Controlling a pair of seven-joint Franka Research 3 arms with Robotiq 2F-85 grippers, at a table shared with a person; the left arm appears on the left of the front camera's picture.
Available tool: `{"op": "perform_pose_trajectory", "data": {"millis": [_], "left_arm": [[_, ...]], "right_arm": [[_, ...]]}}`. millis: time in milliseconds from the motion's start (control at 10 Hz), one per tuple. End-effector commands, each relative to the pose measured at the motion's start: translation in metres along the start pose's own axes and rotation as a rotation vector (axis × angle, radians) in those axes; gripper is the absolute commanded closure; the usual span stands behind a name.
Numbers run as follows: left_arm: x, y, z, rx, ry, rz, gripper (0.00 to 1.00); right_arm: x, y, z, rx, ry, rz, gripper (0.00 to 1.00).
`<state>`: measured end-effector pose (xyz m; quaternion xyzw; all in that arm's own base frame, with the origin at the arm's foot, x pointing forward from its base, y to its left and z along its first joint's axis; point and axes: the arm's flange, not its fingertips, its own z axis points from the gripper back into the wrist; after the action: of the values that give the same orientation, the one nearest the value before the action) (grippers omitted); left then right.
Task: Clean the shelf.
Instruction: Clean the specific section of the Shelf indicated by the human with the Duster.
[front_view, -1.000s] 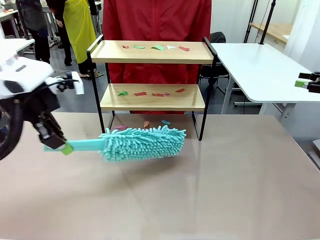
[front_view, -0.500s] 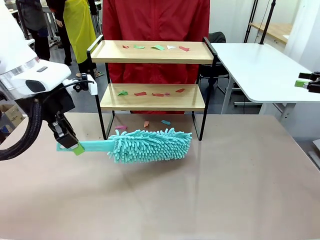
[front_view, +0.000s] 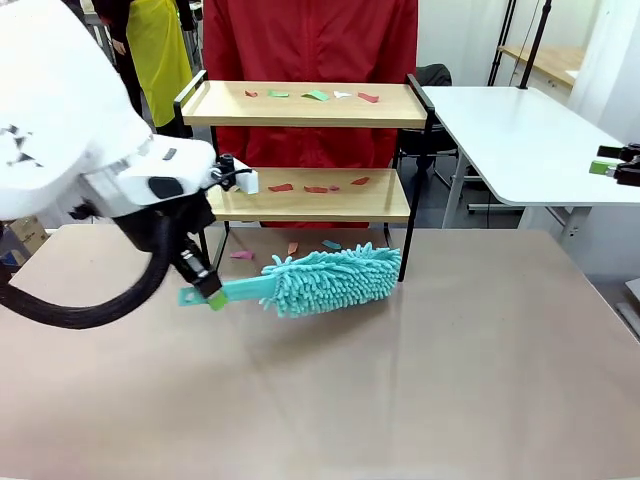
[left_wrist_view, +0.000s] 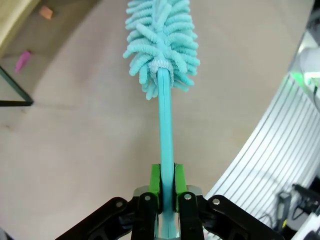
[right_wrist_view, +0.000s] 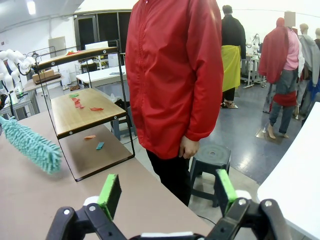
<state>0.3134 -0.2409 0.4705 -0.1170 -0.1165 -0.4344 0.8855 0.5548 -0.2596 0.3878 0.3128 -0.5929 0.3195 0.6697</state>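
The shelf stands at the table's far side, with coloured paper scraps on its top board, more on the lower board, and a few on the table beneath it. My left gripper is shut on the handle of a teal fluffy duster, whose head lies just in front of the shelf's right legs. In the left wrist view the green pads clamp the duster handle. At the far right my right gripper is away from the shelf. Its wrist view shows it open and empty, with the shelf to its left.
A person in a red jacket stands right behind the shelf. A white table sits at the right. The beige table has free room in front. My bulky left arm covers the left side.
My left arm has swung right and toward the shelf, carrying the duster. The duster head has moved from the table's left-middle to the shelf's right front leg. The right gripper has not moved.
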Motion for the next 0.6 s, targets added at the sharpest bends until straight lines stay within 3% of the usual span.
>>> {"op": "perform_pose_trajectory", "data": {"millis": [0,500], "left_arm": [[0.014,-0.008,-0.012,-0.003,-0.033,0.152,0.87],[0.073,-0.031,-0.063,-0.024,-0.126,0.416,0.87]], "right_arm": [[0.002,0.001,-0.001,0.000,-0.001,0.002,0.00],[0.002,0.001,-0.001,0.000,-0.001,0.002,0.00]]}}
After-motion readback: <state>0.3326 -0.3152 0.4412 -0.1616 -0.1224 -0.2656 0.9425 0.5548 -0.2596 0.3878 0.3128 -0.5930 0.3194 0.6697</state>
